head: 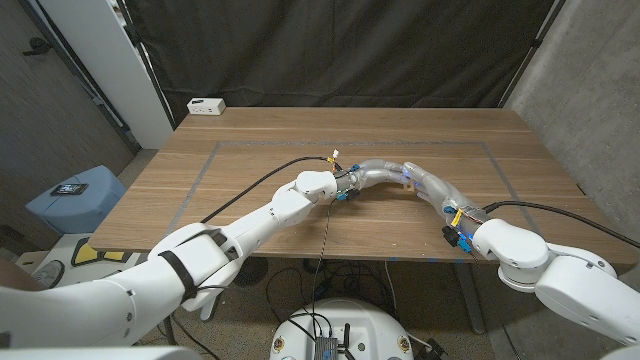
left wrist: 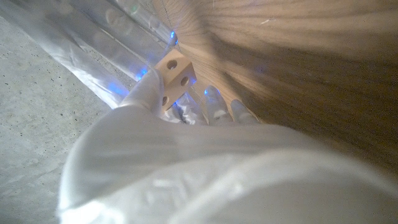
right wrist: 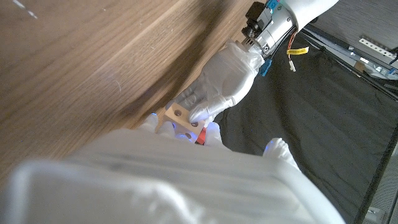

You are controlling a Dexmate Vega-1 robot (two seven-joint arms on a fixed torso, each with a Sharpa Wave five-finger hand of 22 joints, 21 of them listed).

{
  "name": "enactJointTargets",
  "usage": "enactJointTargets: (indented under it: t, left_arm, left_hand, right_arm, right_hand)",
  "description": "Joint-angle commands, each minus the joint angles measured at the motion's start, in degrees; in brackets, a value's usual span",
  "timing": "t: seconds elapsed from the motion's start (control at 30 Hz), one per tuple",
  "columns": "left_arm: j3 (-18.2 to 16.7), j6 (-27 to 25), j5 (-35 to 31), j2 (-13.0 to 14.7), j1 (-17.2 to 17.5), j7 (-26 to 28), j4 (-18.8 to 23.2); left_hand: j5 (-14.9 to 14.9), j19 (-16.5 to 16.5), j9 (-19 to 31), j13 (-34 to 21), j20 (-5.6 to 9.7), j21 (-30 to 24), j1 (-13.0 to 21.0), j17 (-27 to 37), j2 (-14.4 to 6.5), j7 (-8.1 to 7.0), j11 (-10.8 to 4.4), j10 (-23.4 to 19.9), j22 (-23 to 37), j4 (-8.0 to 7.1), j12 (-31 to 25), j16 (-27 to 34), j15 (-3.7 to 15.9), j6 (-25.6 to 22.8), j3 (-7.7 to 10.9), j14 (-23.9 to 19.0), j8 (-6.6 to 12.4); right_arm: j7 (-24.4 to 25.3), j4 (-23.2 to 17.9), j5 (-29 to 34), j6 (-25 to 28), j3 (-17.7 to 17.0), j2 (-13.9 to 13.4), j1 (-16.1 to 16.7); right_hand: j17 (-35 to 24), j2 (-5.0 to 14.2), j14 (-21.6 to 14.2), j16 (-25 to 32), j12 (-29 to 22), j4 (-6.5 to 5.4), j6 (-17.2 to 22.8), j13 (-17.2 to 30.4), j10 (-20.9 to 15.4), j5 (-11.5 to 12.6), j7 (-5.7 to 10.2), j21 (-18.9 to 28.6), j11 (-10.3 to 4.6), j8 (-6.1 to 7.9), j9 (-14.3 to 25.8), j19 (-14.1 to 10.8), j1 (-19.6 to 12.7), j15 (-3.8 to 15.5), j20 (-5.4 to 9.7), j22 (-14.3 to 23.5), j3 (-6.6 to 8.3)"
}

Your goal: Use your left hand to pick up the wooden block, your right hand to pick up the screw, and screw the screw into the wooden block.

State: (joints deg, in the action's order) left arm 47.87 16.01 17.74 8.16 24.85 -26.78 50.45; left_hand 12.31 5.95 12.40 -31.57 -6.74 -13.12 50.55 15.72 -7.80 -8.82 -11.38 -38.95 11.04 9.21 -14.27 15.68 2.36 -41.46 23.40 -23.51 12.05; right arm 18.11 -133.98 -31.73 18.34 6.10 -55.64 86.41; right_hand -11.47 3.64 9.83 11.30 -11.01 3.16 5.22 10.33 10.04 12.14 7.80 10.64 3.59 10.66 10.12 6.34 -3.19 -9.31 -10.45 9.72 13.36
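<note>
1. Left hand [head: 352, 181] comes first, reaching from my left toward the middle of the wooden table [head: 250, 160]. It is closed around the wooden block [left wrist: 174, 76], which sits at its fingertips, between thumb and fingers, lifted off the tabletop.

2. Block itself: a small pale oblong block with round holes drilled in its faces. I judge it light, stiff and dry, unlikely to slip or crush. It has a clear long axis, but what matters is which hole faces out. In my right wrist view one holed face is turned toward the right hand. I would keep hold of the two sides beside that hole, leaving it uncovered.

3. Screw [right wrist: 200, 137]: I make out only a small red part, just under the block, at the right hand's fingertips. I cannot tell which way its tip points or how its long axis lies. I judge it small, hard and easy to fumble, best pinched at the head end.

4. Right hand [head: 432, 187] meets the left at the table's middle, fingertips against the block. It is not grasping the screw; its fingers are open.
</note>
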Motion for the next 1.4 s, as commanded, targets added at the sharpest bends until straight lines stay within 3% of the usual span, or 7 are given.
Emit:
enactJointTargets:
  t: [0.03, 0.77, 1.4]
  left_arm:
    - [-0.09, -0.19, 0.1, 0.46, 0.21, 0.03, 0.57]
    - [-0.17, -0.54, 0.03, 1.21, 0.25, 0.0, 1.73]
    - [-0.17, -2.26, 0.08, 3.17, 1.6, 0.66, 5.67]
  left_hand:
    - [0.38, 0.41, 0.2, -0.1, -0.22, -0.34, 0.25, 0.09, -0.63, -0.18, 0.17, -0.44, 0.22, -0.45, -0.34, 0.24, 3.47, -0.47, 0.07, -0.5, 0.44]
    - [0.37, 0.39, 0.2, -0.1, -0.25, -0.33, 0.31, 0.11, -0.63, -0.28, 0.1, -0.36, 0.22, -0.39, -0.31, 0.25, 3.53, -0.46, 0.06, -0.45, 0.43]
    - [0.37, 0.37, 0.2, -0.1, -0.28, -0.32, 0.41, 0.11, -0.57, -0.2, 0.24, -0.43, 0.22, -0.3, -0.35, 0.22, 3.51, -0.54, 0.06, -0.34, 0.46]
  right_arm:
    - [0.16, -0.53, 0.8, -0.55, 0.96, 0.47, -0.22]
    - [-0.11, -1.42, 1.07, -0.27, -3.93, 0.43, 2.53]
    - [-2.5, 1.24, 1.83, -0.33, -3.83, 0.93, 0.55]
  right_hand:
    - [-0.15, 0.28, 11.36, 0.38, -0.13, -0.2, 0.41, 0.13, 10.1, 0.34, 0.02, 0.39, -0.17, 0.07, 0.09, -0.05, 0.06, -0.28, -0.4, 0.19, 0.25]
    - [-0.13, 0.32, 11.16, 0.43, -0.16, -0.18, 0.4, 0.14, 9.94, 0.36, -0.16, 0.45, -0.09, -0.01, 0.09, -0.25, -0.02, -0.32, -0.32, 0.19, 0.3]
    - [-0.12, 0.25, 11.04, 0.44, -0.12, -0.14, -0.08, 0.14, 9.96, 0.35, -0.41, 0.46, -0.25, -0.19, 0.09, -0.38, -0.07, -0.3, -0.26, 0.18, 0.29]
